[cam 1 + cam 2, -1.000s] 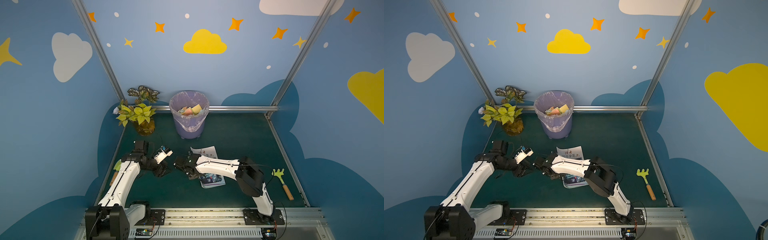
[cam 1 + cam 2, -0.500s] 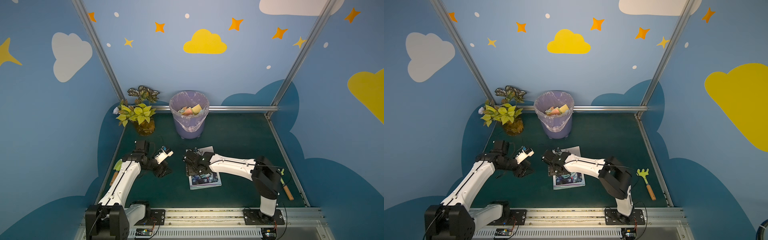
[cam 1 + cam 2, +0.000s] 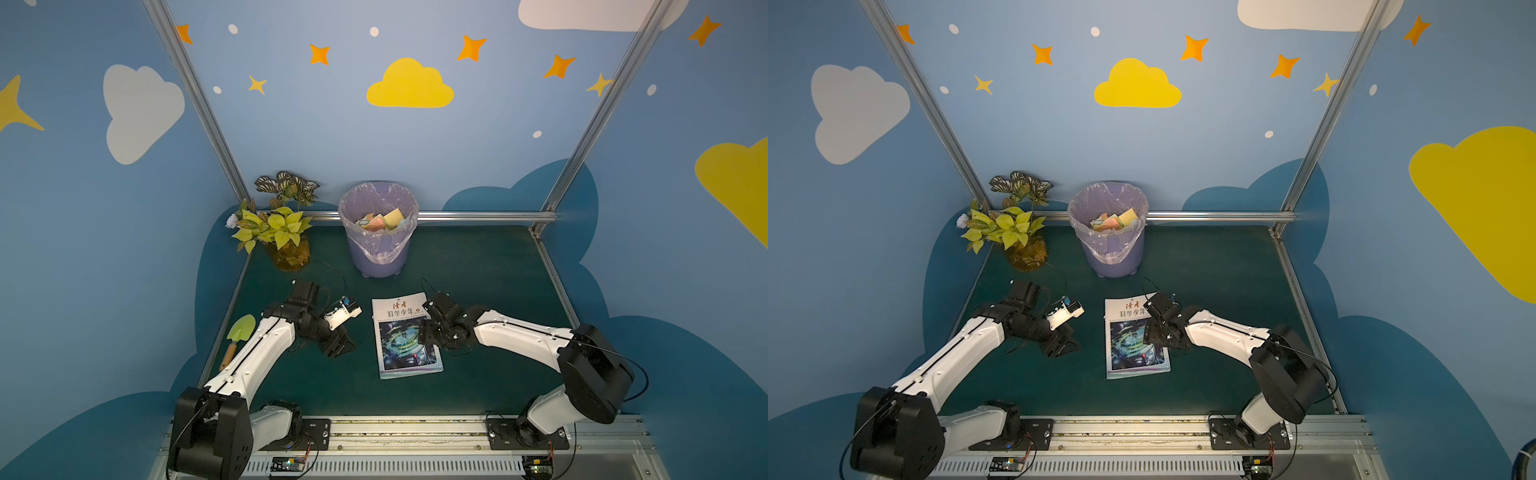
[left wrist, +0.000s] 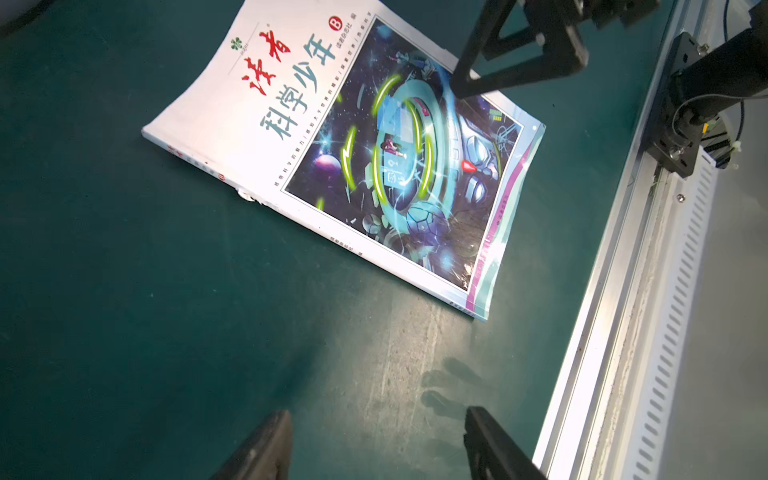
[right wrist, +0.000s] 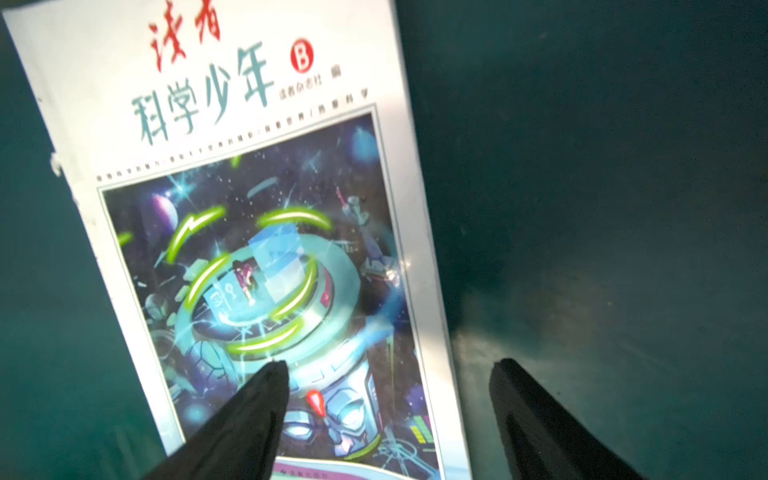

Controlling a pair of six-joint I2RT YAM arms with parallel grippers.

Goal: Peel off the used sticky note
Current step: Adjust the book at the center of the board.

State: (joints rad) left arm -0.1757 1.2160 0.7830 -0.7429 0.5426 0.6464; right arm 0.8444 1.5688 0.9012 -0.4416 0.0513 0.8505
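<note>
A closed magazine (image 3: 405, 336) (image 3: 1133, 340) with a space picture on its cover lies flat on the green mat. No used sticky note shows on its cover in any view. My right gripper (image 3: 427, 330) (image 5: 390, 365) hangs open over the magazine's (image 5: 257, 208) right edge, one finger above the cover and one above the mat, holding nothing. My left gripper (image 3: 338, 343) (image 4: 374, 415) is open and empty over bare mat, to the left of the magazine (image 4: 374, 145). The right gripper's fingers (image 4: 461, 83) show over the cover's far edge in the left wrist view.
A lilac bin (image 3: 378, 245) lined with a bag and holding coloured paper pieces stands behind the magazine. A potted plant (image 3: 282, 228) is at the back left. A green trowel (image 3: 239, 332) lies by the left edge. The metal front rail (image 4: 623, 291) runs close to my left gripper.
The magazine lay slanted under my right arm, which reached left across it; now it lies straighter. My right gripper has opened and drawn back to the right. The left arm barely moved.
</note>
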